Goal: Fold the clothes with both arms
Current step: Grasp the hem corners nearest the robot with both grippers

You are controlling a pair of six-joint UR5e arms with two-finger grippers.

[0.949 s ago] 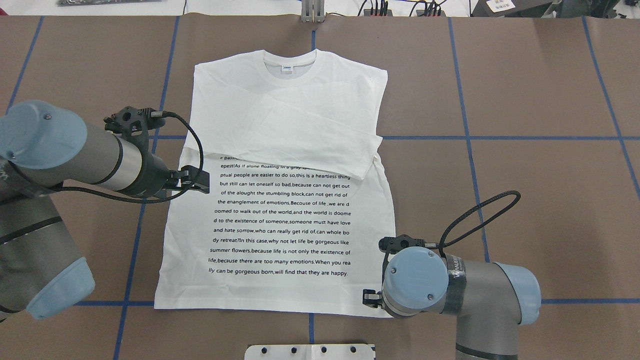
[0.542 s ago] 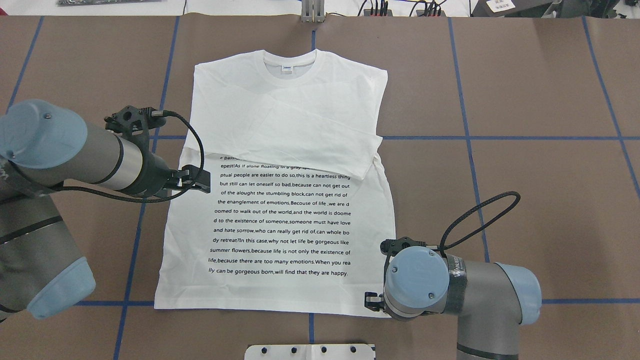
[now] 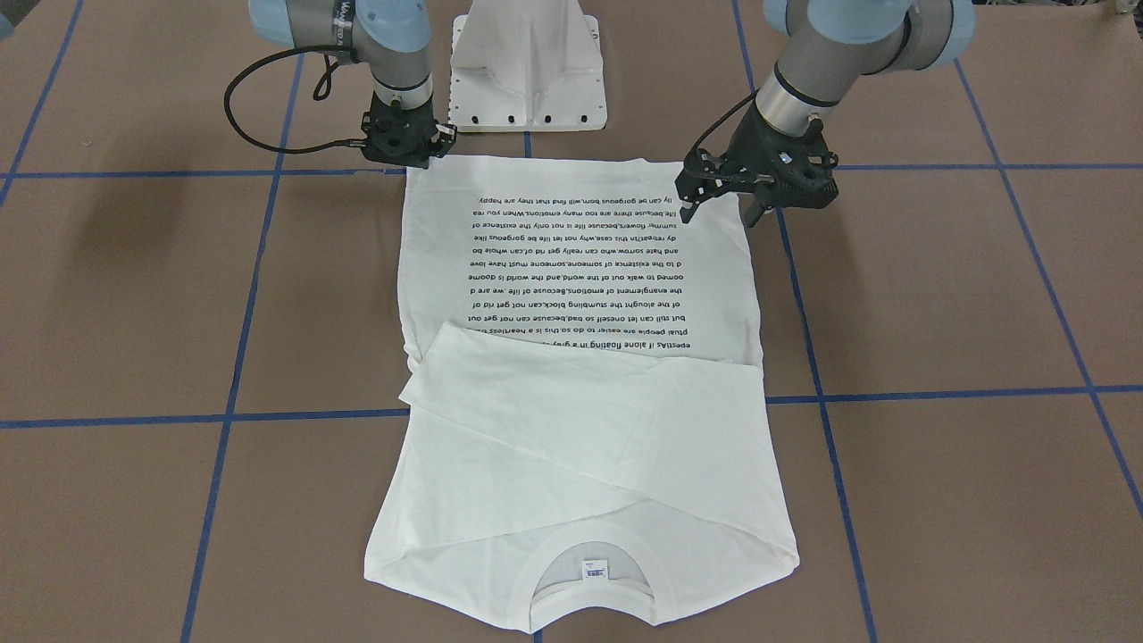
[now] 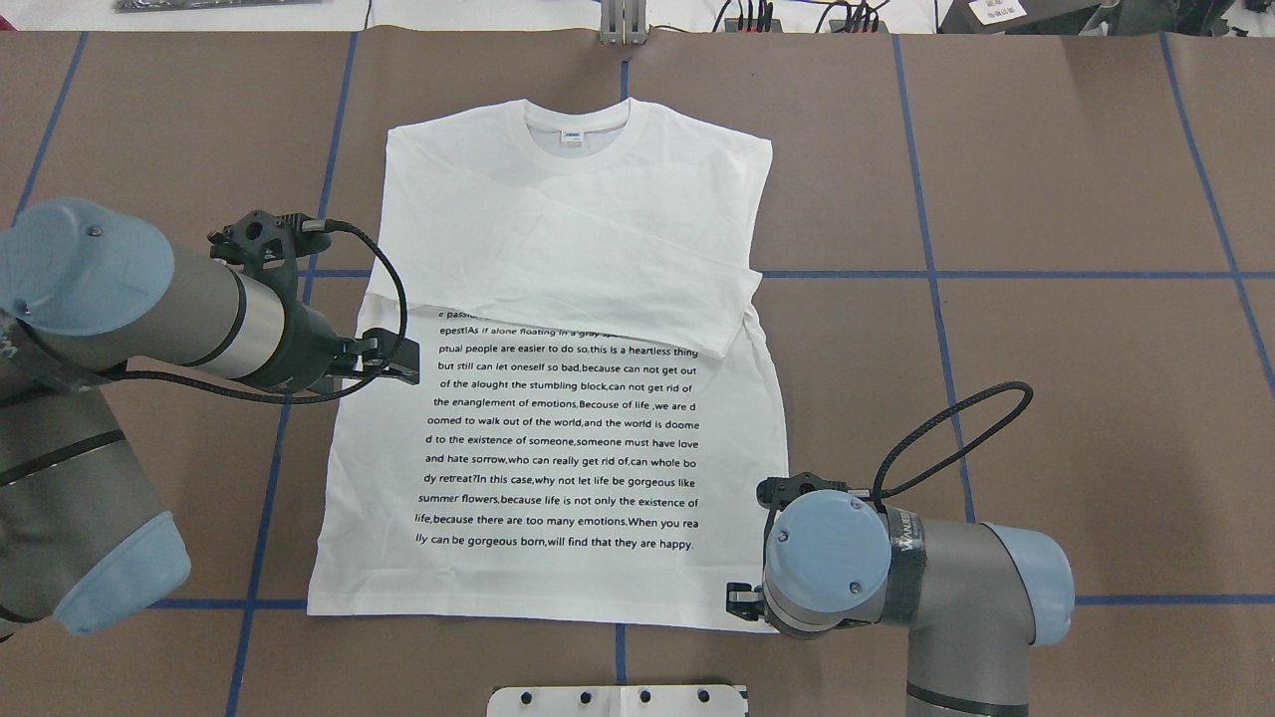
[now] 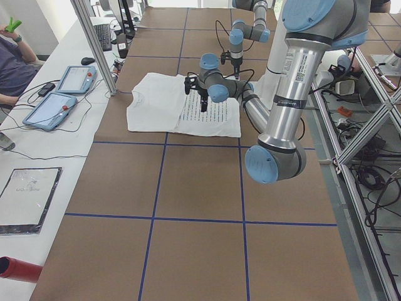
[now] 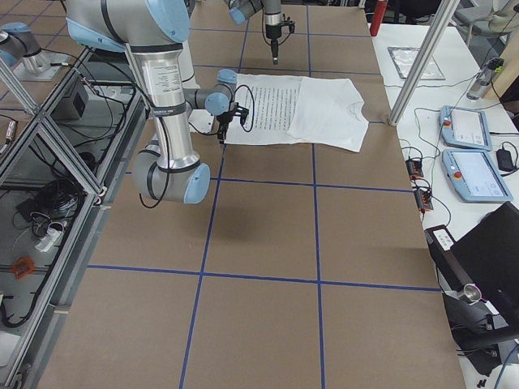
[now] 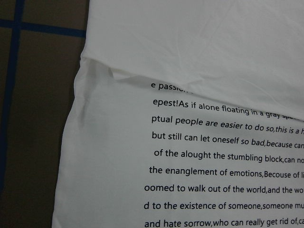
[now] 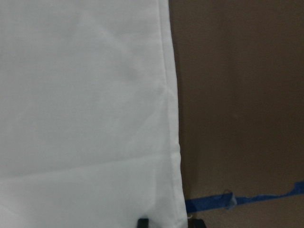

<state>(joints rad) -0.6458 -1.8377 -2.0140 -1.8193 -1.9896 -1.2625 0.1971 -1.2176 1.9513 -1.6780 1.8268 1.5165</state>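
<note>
Overhead exterior shows the shirt [image 4: 558, 448] flat on the bench [image 4: 1046, 199], print side up, collar away from the robot and hem toward the pedestal [image 4: 618, 700]. Both sleeves are folded in across the chest, and the upper one covers the first lines of text. Judged from this lay, the sleeve folds are done and the step in hand is taking hold for the body fold. The right tool [image 4: 735, 597] sits at the hem corner on the robot's right. The left tool [image 4: 398, 360] is over the shirt's left side edge about halfway up, well apart from its own hem corner. The next move appears to call for the right tool to pinch that corner. The left must either drop onto the edge below it or go to the opposite hem corner, so that both lift evenly. Overhead exterior hides most of the right tool beneath the wrist joint. The right wrist view supplies it: two fingertips [image 8: 142, 222] apart, straddling the shirt's side edge, nothing clamped. The front-facing view shows the left tool's fingers spread and empty, raised above the cloth. The left wrist view shows no fingertips, but it alone shows the creased tuck where the sleeve fold meets the side edge.
</note>
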